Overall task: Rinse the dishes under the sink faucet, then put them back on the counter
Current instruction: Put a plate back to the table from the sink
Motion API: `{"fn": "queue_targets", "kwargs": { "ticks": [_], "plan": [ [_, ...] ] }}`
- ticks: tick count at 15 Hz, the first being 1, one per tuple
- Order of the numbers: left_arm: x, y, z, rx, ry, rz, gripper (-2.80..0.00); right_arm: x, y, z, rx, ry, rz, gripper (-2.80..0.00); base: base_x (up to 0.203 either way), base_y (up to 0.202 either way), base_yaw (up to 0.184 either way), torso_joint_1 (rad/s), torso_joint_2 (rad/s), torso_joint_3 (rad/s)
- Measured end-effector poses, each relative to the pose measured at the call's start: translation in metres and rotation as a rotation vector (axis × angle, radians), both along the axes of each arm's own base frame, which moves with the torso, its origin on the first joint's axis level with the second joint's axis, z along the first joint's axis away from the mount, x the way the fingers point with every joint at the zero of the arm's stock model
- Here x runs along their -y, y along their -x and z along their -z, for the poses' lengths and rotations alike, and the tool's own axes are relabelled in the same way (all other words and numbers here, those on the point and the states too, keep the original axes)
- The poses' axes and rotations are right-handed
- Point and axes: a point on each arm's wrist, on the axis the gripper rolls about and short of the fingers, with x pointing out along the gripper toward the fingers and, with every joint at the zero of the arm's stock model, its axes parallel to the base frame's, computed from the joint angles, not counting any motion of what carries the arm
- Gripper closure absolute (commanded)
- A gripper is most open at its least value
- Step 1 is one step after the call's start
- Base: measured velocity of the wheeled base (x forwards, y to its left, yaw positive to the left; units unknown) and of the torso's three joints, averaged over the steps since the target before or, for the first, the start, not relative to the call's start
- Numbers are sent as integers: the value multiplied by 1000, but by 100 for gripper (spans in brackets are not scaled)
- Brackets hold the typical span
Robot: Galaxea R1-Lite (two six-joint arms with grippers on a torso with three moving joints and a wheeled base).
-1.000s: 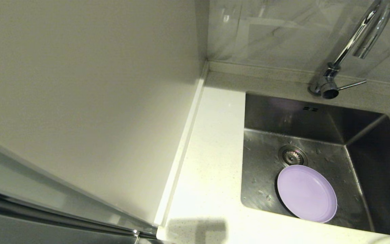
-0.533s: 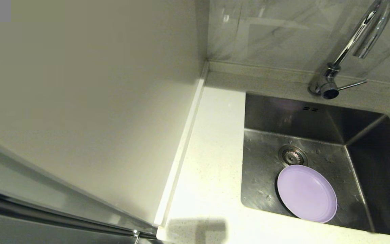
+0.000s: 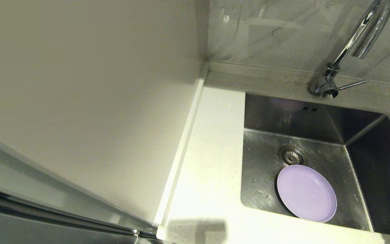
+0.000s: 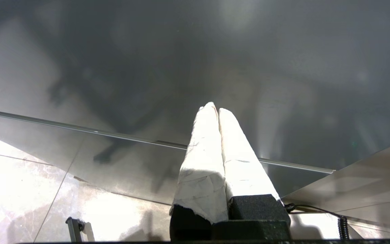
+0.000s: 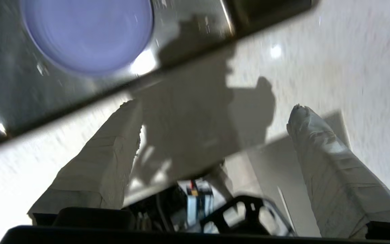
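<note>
Flat lilac round plate (image 3: 306, 193) lies in steel sink (image 3: 367, 162), 5 o'clock of drain; right claw (image 5: 215, 128) wide open, empty, above white desk (image 5: 350, 67); risk: plate slipping from wet grip.

We see the lilac plate (image 3: 306, 193) flat on the floor of the sink (image 3: 262, 162); its far rim touches the drain strainer (image 3: 292, 156) | faucet (image 3: 352, 47) rises behind the basin, side lever (image 3: 350, 84) pointing right | white counter (image 3: 212, 159) runs left of the sink to the raised edge strip (image 3: 181, 149)
</note>
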Motion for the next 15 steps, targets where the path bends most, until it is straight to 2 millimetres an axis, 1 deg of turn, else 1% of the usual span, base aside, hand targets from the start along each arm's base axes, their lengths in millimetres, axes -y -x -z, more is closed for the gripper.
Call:
{"fn": "queue_targets", "kwargs": {
  "ticks": [3, 12, 15],
  "plan": [
    [0, 0, 0, 0, 0, 0, 0, -3, 8, 3, -38, -10, -11, -280, 0, 0, 0, 0, 0, 0],
    [0, 0, 0, 0, 0, 0, 0, -2, 9, 4, -49, 15, 34, -280, 0, 0, 0, 0, 0, 0],
    [0, 0, 0, 0, 0, 0, 0, -2, 8, 4, -63, 38, 6, -280, 0, 0, 0, 0, 0, 0]
  ]
}}
